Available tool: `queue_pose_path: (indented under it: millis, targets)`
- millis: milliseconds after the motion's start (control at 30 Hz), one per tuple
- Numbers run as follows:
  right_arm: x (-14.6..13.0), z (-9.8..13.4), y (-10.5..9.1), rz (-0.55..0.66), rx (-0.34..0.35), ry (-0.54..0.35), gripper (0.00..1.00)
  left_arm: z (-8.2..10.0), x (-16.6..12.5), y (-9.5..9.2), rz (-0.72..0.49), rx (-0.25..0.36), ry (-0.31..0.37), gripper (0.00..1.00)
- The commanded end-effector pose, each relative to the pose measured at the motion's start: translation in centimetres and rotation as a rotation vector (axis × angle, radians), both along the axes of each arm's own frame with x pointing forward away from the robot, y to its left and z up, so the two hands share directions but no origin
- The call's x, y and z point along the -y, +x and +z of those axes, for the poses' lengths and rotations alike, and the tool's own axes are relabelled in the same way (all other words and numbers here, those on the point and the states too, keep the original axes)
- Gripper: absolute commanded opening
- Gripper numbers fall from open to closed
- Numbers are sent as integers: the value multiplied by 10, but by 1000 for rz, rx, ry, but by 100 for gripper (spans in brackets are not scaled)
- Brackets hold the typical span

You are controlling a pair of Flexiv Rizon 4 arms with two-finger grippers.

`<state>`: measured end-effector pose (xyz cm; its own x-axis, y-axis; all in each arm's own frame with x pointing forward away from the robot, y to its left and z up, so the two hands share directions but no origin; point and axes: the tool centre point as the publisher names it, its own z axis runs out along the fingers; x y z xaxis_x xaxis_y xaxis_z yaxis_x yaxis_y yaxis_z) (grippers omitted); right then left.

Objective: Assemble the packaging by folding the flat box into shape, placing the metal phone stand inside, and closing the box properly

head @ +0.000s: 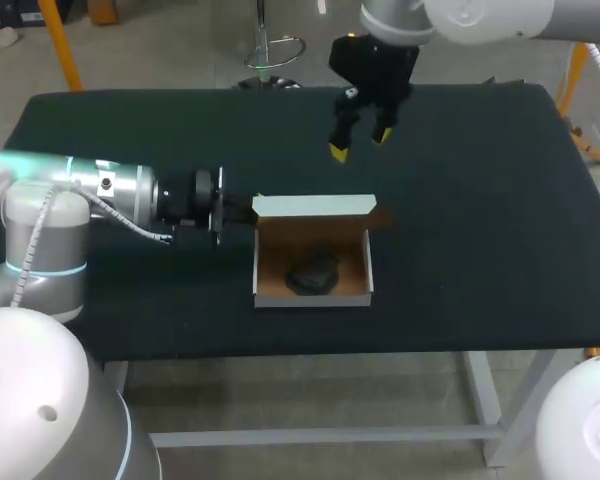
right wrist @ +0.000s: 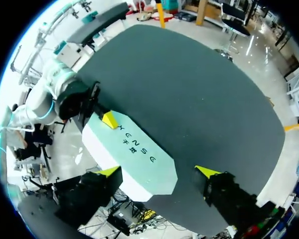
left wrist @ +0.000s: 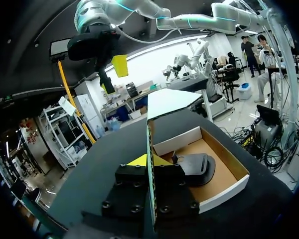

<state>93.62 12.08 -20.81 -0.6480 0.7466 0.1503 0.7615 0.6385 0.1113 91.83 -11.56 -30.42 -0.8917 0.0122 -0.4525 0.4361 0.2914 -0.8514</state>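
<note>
My left arm (head: 110,190) comes in low and lies nearly level over the table (head: 480,220), wrist turned so the fingers point sideways at the box. The left gripper (left wrist: 150,160) is clamped on the lid (head: 315,207). In the left wrist view one yellow tip sits on each face of the cardboard, which stands on edge between them. The grip is at the lid's end nearest that arm.

Just ahead of those fingers and to one side lies the box (head: 257,265), one only, folded into shape and open at the top, with its brown inside showing. One phone stand (head: 313,275), dark, lies on the box floor, a little beyond the left fingertips and below the raised lid.

My right arm (head: 480,18) reaches in from the far corner and points down. The right gripper (head: 360,143) hangs above the table behind the box with its fingers spread apart, touching nothing. In the right wrist view the lid's white face lies beneath it, under the gap between the two yellow tips.

I count two arms, two grippers, one box, one stand.
</note>
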Motion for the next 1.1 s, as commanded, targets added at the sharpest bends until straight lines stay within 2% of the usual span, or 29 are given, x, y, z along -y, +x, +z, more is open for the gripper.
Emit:
queue_pose_path:
  millis: [33,233,733,833,900,1100]
  targets:
    - [9,-5,-8,-42,15,21,100,-4,-1,0,-9,30,-13,0]
    - [15,-10,-13,-81,-6,55,100,-9,0,0,-16,83,0,0]
    - [15,-10,-13,-81,-6,55,100,-9,0,0,-16,83,0,0]
    - [12,-13,-11,-138,-98,45,100,-9,0,0,-16,83,0,0]
    - [13,-13,-12,-190,-167,56,100,-10,-2,-1,-13,111,5,0]
    - [19,-13,-20,-321,-275,68,100,-13,-3,-6,9,188,2,0]
